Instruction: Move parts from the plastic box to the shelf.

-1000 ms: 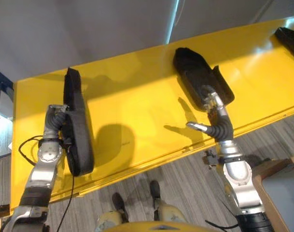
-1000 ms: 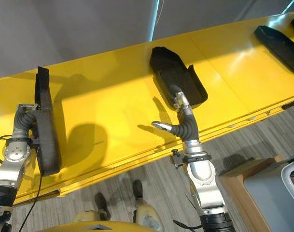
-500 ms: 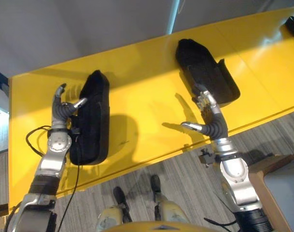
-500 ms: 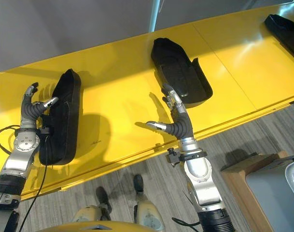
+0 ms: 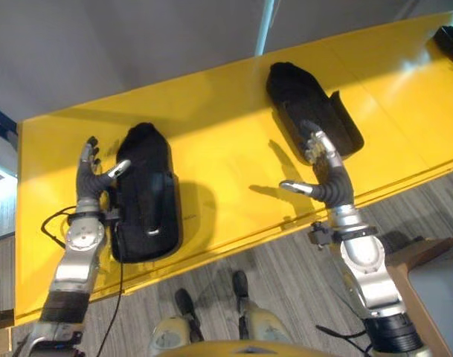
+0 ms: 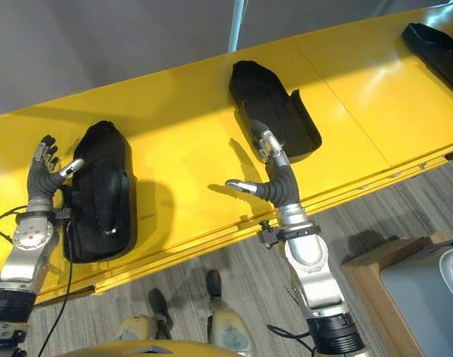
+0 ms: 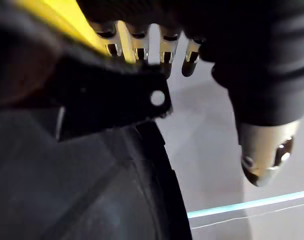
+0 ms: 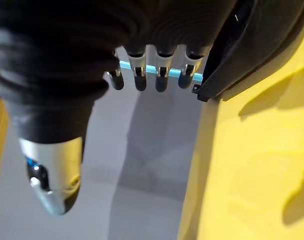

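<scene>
Left eye view: a yellow shelf [image 5: 226, 163] runs slantwise across the picture. A black part [image 5: 146, 195] lies flat on the shelf near its left end, hollow side up. The left hand [image 5: 92, 178] stands just beside this part, on the side toward the shelf's left end, fingers straight and spread, thumb pointing at the part's edge; it grips nothing. A second black part [image 5: 308, 108] lies further along the shelf. The right hand [image 5: 324, 175] is raised at the near end of that part, fingers straight, thumb held out sideways, holding nothing. Whether the fingertips touch the part I cannot tell. A third part [image 5: 451, 41] shows at the shelf's far right end.

Right eye view: the same layout. The third part [image 6: 438, 46] shows more fully, well apart from the second. A brown box [image 6: 393, 286] stands on the floor near the shelf's front edge.

Left wrist view: the fingers [image 7: 137, 42] are straight in a row, the thumb [image 7: 264, 150] apart from them, and a black part's dark rim [image 7: 112, 100] lies close by.

Right wrist view: straight fingers [image 8: 152, 72], the thumb [image 8: 52, 175] apart, a black part's edge [image 8: 251, 45] beside the fingertips, above the shelf.
</scene>
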Robot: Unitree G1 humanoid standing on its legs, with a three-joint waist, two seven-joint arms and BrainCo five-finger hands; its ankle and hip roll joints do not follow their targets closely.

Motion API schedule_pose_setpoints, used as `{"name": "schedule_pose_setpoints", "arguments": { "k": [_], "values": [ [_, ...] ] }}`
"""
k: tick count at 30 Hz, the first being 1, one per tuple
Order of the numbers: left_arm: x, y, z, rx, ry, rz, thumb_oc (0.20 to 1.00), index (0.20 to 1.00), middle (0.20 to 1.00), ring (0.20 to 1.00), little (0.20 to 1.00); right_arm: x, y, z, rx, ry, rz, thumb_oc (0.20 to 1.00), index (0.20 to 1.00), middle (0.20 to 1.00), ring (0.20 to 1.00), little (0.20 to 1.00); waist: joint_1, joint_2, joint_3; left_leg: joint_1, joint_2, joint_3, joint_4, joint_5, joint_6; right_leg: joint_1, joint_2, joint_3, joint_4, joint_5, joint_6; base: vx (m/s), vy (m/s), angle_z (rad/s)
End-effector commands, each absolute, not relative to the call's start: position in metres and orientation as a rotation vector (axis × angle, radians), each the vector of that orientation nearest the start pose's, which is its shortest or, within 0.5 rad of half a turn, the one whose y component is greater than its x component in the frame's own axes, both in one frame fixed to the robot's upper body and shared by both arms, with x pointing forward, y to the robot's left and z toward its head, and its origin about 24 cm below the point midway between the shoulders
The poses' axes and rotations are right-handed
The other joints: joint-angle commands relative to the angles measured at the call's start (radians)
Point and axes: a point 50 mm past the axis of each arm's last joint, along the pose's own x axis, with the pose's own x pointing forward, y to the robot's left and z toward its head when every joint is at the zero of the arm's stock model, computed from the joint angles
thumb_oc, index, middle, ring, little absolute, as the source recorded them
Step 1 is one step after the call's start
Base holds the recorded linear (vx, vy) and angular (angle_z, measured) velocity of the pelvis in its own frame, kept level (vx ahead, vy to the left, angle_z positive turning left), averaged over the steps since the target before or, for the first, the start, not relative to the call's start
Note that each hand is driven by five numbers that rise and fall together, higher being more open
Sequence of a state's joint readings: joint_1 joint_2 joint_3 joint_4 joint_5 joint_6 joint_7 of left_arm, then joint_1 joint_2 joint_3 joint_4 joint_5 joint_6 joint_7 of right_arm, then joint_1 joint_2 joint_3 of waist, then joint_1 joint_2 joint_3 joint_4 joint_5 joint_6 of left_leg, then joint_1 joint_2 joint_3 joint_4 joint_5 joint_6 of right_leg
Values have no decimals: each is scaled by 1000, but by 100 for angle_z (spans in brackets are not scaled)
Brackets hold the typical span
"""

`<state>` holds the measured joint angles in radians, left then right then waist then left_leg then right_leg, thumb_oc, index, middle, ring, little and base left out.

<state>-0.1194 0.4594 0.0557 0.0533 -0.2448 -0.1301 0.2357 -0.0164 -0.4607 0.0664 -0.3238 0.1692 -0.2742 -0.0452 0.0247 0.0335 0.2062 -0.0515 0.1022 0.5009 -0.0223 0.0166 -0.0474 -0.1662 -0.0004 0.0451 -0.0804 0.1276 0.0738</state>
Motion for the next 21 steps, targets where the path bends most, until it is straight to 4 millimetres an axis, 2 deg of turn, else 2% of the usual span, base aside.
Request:
{"name": "schedule_pose_setpoints", "arguments": {
  "k": [1, 3, 4, 6, 9, 10, 11, 12, 14, 16, 17, 18, 20, 21],
  "values": [
    [264, 271, 144, 213, -447, 277, 1000, 1000, 1000, 1000, 1000, 229, -185, 172, -258, -686, 178, 1000, 1000, 1000, 1000, 1000, 28, 28, -28, 7, 126, -53, 181, -126, -103, 25, -19, -14, 227, -298, 108, -61, -83, 8],
    [264, 278, 156, 278, -484, 316, 1000, 1000, 1000, 1000, 1000, 233, -185, 170, -241, -672, 191, 1000, 1000, 1000, 1000, 1000, 46, 21, -8, -59, 122, -139, 239, -102, -120, 20, -18, -17, 227, -290, 96, -151, -95, 8],
    [265, 282, 160, 312, -497, 353, 1000, 1000, 1000, 1000, 1000, 236, -183, 168, -223, -659, 205, 1000, 1000, 1000, 1000, 1000, 51, 13, -1, -88, 98, -210, 290, -154, -111, 12, -21, -14, 237, -289, 94, -144, -57, 16],
    [264, 284, 163, 334, -507, 355, 1000, 1000, 1000, 1000, 1000, 236, -183, 167, -229, -654, 212, 1000, 1000, 1000, 1000, 1000, 52, 6, -4, -92, 92, -220, 318, -167, -106, 7, -26, -14, 234, -280, 96, -79, 3, 9],
    [263, 278, 171, 370, -549, 322, 1000, 1000, 1000, 1000, 1000, 235, -188, 169, -245, -651, 217, 1000, 1000, 1000, 1000, 1000, 52, 6, 1, -56, 86, -226, 469, -222, -93, -1, -28, -22, 252, -270, 98, -101, 118, -12],
    [263, 273, 172, 368, -564, 293, 1000, 1000, 1000, 1000, 1000, 235, -194, 169, -238, -643, 201, 1000, 1000, 1000, 1000, 1000, 47, 9, -9, -27, 65, -261, 565, -227, -95, -10, -23, -28, 264, -265, 95, -93, 164, -19],
    [263, 273, 173, 368, -565, 293, 1000, 1000, 1000, 1000, 1000, 235, -194, 169, -238, -644, 201, 1000, 1000, 1000, 1000, 1000, 46, 7, -10, -30, 63, -262, 564, -222, -95, -12, -25, -28, 261, -261, 95, -91, 180, -22],
    [262, 271, 174, 373, -573, 286, 1000, 1000, 1000, 1000, 1000, 235, -194, 168, -230, -641, 196, 1000, 1000, 1000, 1000, 1000, 42, 6, -13, -27, 54, -288, 618, -219, -100, -16, -25, -23, 264, -254, 98, -91, 159, -13],
    [261, 267, 173, 366, -587, 268, 1000, 1000, 1000, 1000, 1000, 237, -194, 166, -212, -629, 195, 1000, 1000, 1000, 1000, 1000, 25, 5, -33, 22, 73, -303, 566, -221, -102, -29, -21, -4, 265, -235, 123, -91, 250, -9],
    [256, 264, 171, 374, -588, 240, 1000, 1000, 1000, 1000, 1000, 236, -203, 160, -259, -597, 161, 1000, 1000, 1000, 1000, 1000, 13, 10, -58, 137, 113, -234, 428, -239, -106, -22, -25, 2, 246, -218, 154, -137, 333, -29],
    [256, 257, 165, 378, -569, 202, 1000, 1000, 1000, 1000, 1000, 235, -213, 154, -302, -567, 89, 1000, 1000, 1000, 1000, 1000, 3, 0, -74, 175, 126, -183, 337, -282, -100, -19, -40, 5, 236, -197, 180, -167, 262, -17],
    [256, 257, 165, 379, -569, 201, 1000, 1000, 1000, 1000, 1000, 235, -213, 154, -301, -568, 88, 1000, 1000, 1000, 1000, 1000, 5, -4, -74, 175, 121, -181, 333, -276, -99, -21, -43, 8, 232, -191, 180, -224, 224, -15],
    [257, 250, 163, 389, -567, 163, 1000, 1000, 1000, 1000, 1000, 235, -218, 147, -288, -547, 26, 1000, 1000, 1000, 1000, 1000, -3, -27, -71, 186, 106, -150, 249, -293, -94, -37, -62, 1, 225, -147, 188, -319, 121, -14],
    [259, 248, 165, 409, -569, 151, 1000, 1000, 1000, 1000, 1000, 234, -217, 144, -257, -544, -4, 1000, 1000, 1000, 1000, 1000, -5, -55, -53, 194, 92, -135, 199, -308, -89, -58, -64, 2, 213, -83, 188, -336, 96, 7]
  ]
}}
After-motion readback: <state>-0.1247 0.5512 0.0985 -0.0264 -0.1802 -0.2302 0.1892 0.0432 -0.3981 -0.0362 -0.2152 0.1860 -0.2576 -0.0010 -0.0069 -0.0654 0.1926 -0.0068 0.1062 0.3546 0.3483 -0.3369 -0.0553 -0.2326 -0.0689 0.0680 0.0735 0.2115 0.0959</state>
